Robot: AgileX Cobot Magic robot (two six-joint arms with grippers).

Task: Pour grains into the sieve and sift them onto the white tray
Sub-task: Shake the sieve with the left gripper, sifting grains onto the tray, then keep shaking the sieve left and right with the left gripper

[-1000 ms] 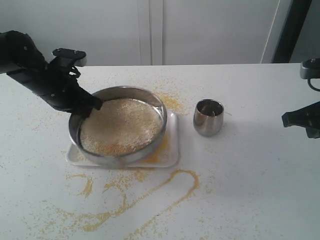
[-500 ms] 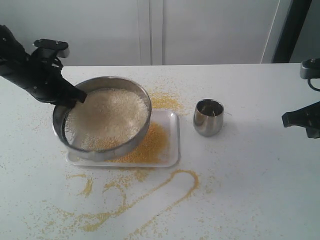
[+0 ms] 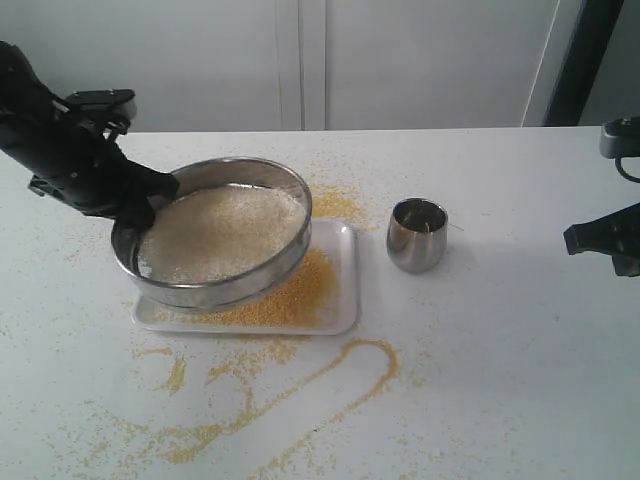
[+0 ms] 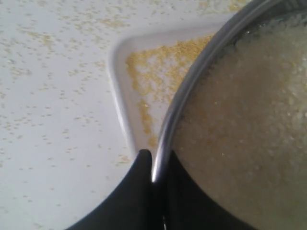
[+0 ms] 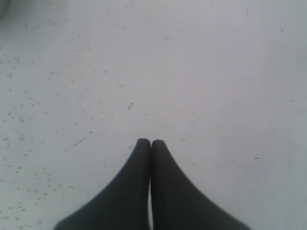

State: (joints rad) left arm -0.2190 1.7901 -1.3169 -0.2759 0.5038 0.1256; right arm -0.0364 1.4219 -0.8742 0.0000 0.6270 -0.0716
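Observation:
The steel sieve [image 3: 240,288] hangs tilted just over the white tray [image 3: 346,300], its mesh covered with pale off-white grains [image 3: 218,232]. My left gripper [image 3: 148,200] is shut on the sieve's left rim [image 4: 189,96], one finger outside and one inside the ring. Fine yellow granules [image 3: 290,295] lie on the tray under and to the right of the sieve, also showing in the left wrist view as granules [image 4: 163,62] near the tray's rounded corner [image 4: 117,86]. My right gripper [image 3: 578,240] is shut and empty at the far right, over bare table [image 5: 192,72].
A small shiny steel cup [image 3: 416,235] stands right of the tray. Yellow granules are scattered in curved trails [image 3: 300,390] over the table in front of the tray, and a patch [image 3: 340,205] lies behind it. A white wall runs along the back.
The sieve swung left off the tray's middle, baring yellow granules beneath, and has now shifted slightly back to the right. The right arm has not moved.

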